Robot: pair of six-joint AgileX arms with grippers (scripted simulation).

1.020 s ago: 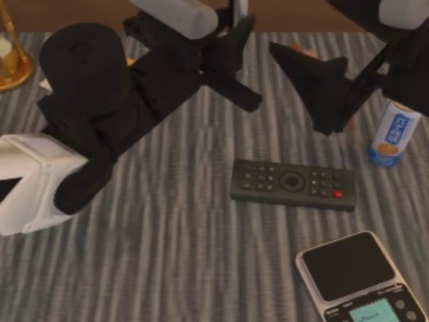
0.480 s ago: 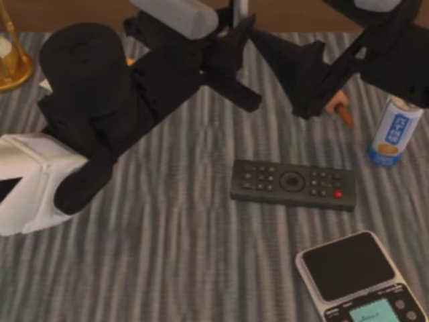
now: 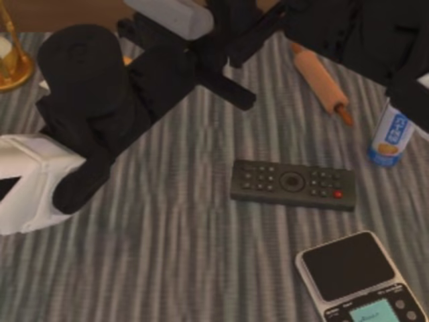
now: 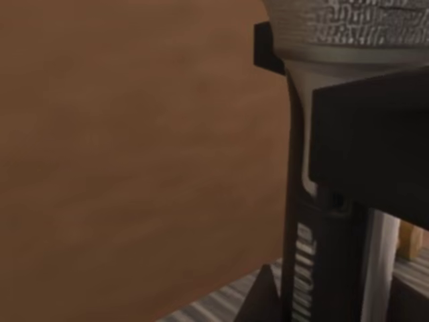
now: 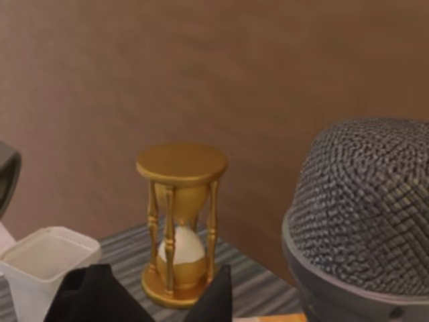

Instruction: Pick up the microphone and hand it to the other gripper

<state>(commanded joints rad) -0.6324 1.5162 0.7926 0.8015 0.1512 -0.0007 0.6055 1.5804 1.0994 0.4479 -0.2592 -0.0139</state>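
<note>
In the left wrist view the microphone (image 4: 320,265) stands upright, a black handle with its silver-grey mesh head (image 4: 348,20) on top. My left gripper (image 4: 322,302) is shut on the handle. From above, the left gripper (image 3: 224,54) is at the back centre and both arms hide the microphone. My right gripper (image 3: 265,30) is right beside it, coming from the right. Its wrist view shows the right gripper (image 5: 151,295) open, with the mesh head (image 5: 362,208) close by, the fingers on either side of the microphone just below it.
A black button remote (image 3: 293,182) lies mid-table. A wooden rolling pin (image 3: 322,77) lies at the back right, beside a white and blue can (image 3: 391,137). A scale-like device (image 3: 362,278) sits front right. A golden hourglass (image 3: 10,60) and a white cup (image 5: 40,261) stand back left.
My right arm has swung left and towards the back, up to the left gripper, uncovering the rolling pin. The left arm has barely shifted and still holds the microphone.
</note>
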